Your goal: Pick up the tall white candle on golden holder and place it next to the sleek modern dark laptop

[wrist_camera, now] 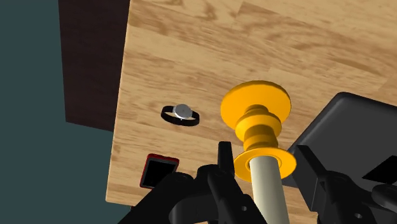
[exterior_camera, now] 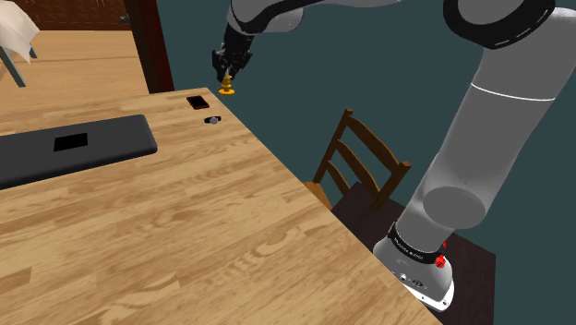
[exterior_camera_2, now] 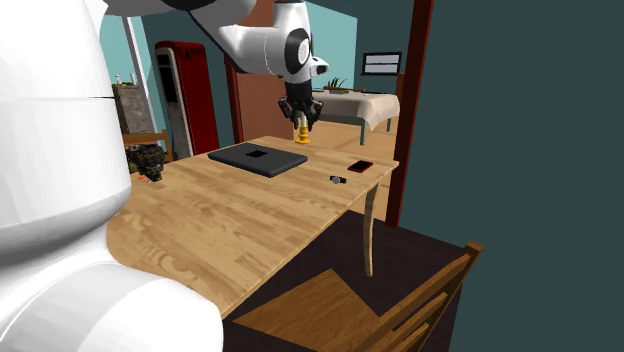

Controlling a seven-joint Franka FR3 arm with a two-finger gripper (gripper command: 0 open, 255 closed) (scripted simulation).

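One candle (wrist_camera: 267, 197) in the grip: pale shaft clasped between the two black fingers (wrist_camera: 224, 170), jaws drawn in narrow against it just behind the upper collar of its golden holder (wrist_camera: 256, 118). Held at the end of the white arm (exterior_camera: 480, 120), with the gripper (exterior_camera: 228, 76) pointing down over the far corner of the wooden table (exterior_camera: 203, 231) in the shoulder view. Appears raised off the wood rather than resting on it, though the gap under the holder's round foot cannot be judged for certain. Seen along the gripper, sits over bare tabletop between a small wristwatch (wrist_camera: 181, 114) on one side and the dark laptop (wrist_camera: 347, 127) on the other, near the laptop's corner but not touching it. Closed and flat, that laptop, lying well in from the table edge. Close to the watch and nearer the table's edge, a black phone (wrist_camera: 158, 172) with a red rim, apart from both watch and candle. Beside the table's long edge in the shoulder view, a brown wooden chair (exterior_camera: 358, 164) with a slatted back, standing near the arm's base.
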